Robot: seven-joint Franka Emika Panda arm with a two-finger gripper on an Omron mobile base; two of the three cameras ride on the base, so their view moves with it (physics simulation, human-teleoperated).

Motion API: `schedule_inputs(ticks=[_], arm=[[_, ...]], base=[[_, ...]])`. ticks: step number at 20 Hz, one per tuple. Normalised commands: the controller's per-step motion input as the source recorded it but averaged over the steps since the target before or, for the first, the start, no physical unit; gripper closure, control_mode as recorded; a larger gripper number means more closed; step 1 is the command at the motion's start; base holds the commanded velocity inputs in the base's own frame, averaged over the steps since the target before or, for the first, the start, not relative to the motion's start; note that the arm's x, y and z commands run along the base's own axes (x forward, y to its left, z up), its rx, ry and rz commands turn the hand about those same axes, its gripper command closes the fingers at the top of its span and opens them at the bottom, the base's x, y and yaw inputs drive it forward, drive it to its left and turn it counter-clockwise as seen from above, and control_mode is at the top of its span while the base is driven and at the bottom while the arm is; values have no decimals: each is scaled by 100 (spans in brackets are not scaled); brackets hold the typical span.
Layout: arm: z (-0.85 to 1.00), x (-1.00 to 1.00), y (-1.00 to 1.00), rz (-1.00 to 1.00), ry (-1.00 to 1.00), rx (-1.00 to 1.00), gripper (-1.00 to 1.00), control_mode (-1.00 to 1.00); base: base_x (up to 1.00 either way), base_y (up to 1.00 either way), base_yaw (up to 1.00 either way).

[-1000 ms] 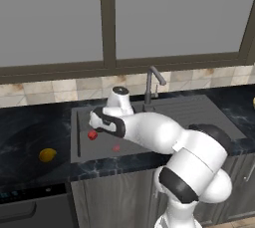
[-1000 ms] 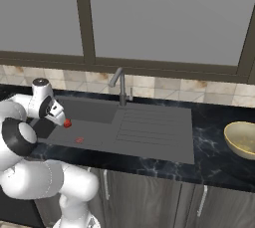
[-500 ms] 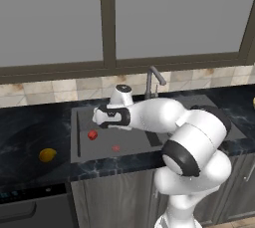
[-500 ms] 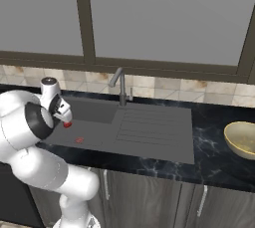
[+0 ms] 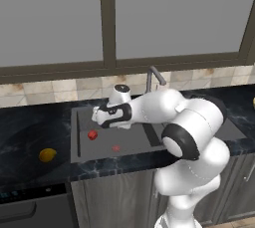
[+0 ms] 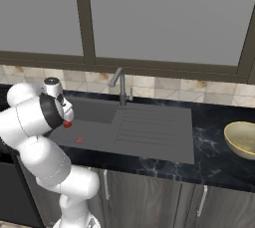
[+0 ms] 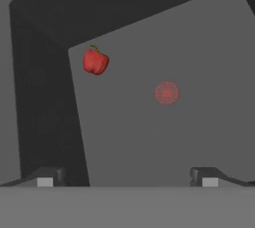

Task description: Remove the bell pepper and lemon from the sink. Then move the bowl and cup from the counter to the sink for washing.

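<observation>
One red bell pepper (image 5: pixel 92 135) lies on the floor of the sink (image 5: pixel 132 145), near the basin's left wall, and we see it apart from the pinkish drain spot (image 5: pixel 116 148). Our tool (image 5: pixel 95 116) hangs over the basin just above the pepper, its fingers (image 7: pixel 46 177) spread wide with nothing between them; in the hand view both tips rise at the bottom, the pepper up and left of the drain. We find the lemon (image 5: pixel 47 155) out on the black worktop (image 5: pixel 30 142), left of the sink and well apart from the pepper. From the right base view the golden bowl (image 6: pixel 242 139) sits on the worktop far to the right, beyond the ribbed drainboard (image 6: pixel 149 127). A curved faucet (image 6: pixel 119 84) stands behind the basin.
</observation>
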Motion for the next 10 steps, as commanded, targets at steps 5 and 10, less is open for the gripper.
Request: schedule_inputs(ticks=[5, 10], arm=[[-13, 18, 0, -4, 0, 0, -100, -100], [-13, 15, 3, -12, 0, 0, -100, -100]], base=[[0, 0, 0], [0, 0, 0]])
